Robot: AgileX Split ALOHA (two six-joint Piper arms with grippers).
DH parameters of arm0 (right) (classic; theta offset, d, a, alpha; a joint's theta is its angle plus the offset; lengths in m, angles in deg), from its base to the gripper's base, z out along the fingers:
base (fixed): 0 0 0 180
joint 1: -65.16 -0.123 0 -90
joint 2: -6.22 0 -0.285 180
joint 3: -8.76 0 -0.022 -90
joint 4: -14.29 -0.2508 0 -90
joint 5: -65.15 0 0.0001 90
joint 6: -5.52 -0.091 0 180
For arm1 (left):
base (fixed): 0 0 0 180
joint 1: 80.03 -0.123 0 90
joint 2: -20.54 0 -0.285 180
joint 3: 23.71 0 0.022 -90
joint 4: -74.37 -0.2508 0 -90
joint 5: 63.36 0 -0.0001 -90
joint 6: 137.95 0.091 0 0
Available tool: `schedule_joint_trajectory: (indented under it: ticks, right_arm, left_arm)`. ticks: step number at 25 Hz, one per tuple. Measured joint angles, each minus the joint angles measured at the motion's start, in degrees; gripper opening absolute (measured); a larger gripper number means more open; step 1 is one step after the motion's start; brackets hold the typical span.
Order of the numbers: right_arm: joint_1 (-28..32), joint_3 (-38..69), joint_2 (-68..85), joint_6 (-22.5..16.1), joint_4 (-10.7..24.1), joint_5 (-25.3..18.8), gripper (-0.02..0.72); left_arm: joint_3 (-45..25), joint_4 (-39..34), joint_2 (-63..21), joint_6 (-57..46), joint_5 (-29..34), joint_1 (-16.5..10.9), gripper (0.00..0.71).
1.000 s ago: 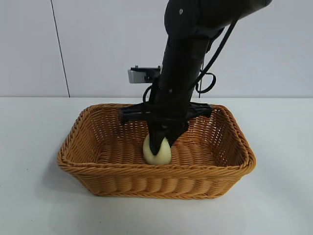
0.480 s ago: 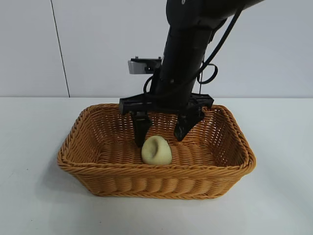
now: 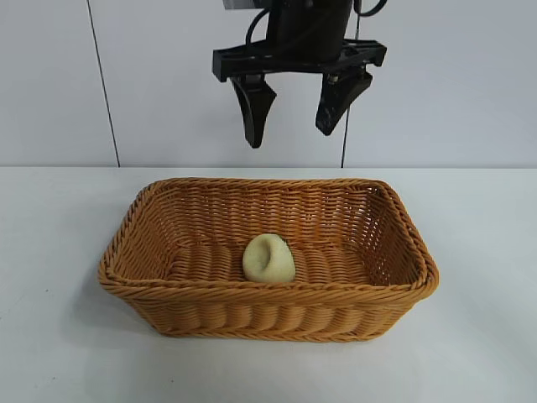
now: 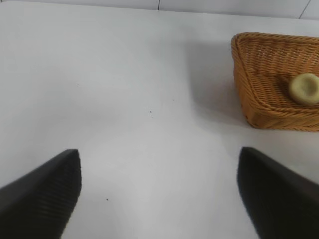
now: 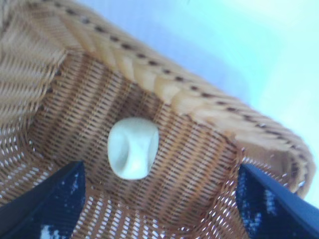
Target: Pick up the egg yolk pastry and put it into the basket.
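I have the right claw point(image 3: 296, 109) high above the basket point(image 3: 143, 290), fingers spread apart and holding nothing. The egg yolk pastry point(image 3: 268, 259) lies on the basket floor near the front wall, dent facing up, so the drop looks done to me. The left claw point(image 4: 159, 194) sits parked over bare surface point(image 4: 124, 89) well to one side, fingers apart too. What I'd watch: if I swing the right arm away low, a finger could clip the braided rim and drag the light basket, rolling the pastry
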Motion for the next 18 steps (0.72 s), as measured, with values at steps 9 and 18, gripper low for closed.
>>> schedule_joint_trajectory:
  ticks: [9,18]
  right_arm:
    - [17.4,0.0,0.0,0.0,3.6,0.0,0.596]
    - [29.8,0.0,0.0,0.9,3.4,-0.1,0.595]
  left_arm:
    - [0.0,0.0,0.0,0.0,0.0,0.0,0.616]
    - [0.0,0.0,0.0,0.0,0.0,0.0,0.616]
